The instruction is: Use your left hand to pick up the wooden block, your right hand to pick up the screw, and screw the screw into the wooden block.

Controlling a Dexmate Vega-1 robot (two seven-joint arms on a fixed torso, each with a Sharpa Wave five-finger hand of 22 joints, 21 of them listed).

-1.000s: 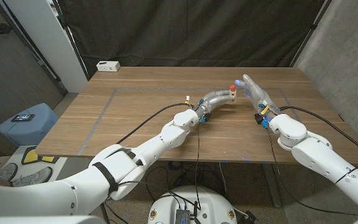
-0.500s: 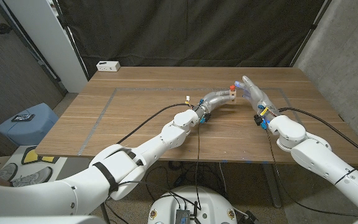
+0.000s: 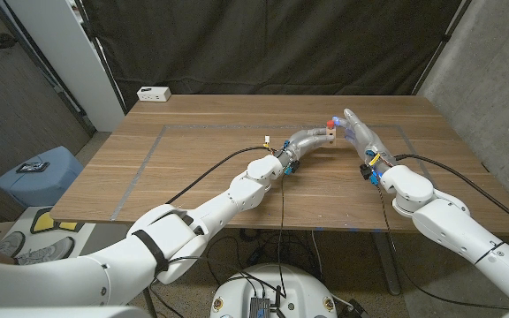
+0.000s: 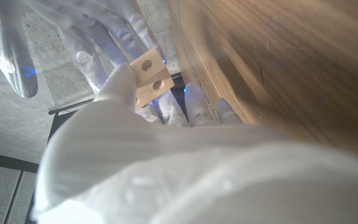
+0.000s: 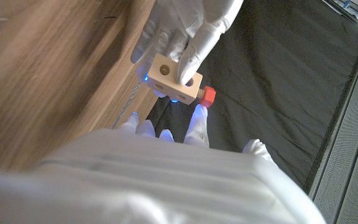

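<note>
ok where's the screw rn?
Head view: the red-headed screw sits in the wooden block held by the left hand, right of table centre, beside the right hand.

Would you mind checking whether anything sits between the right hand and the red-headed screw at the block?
Nothing visible does. The screw already sits in the wooden block held by the left hand, and the right hand reaches it with fingertips just beside the red head.

Bare table (image 3: 193, 168) lies open across the robot's left side. A white box (image 3: 154, 93) occupies the far left corner. Left hand (image 3: 307, 140) and right hand (image 3: 360, 132) crowd the far middle.
</note>
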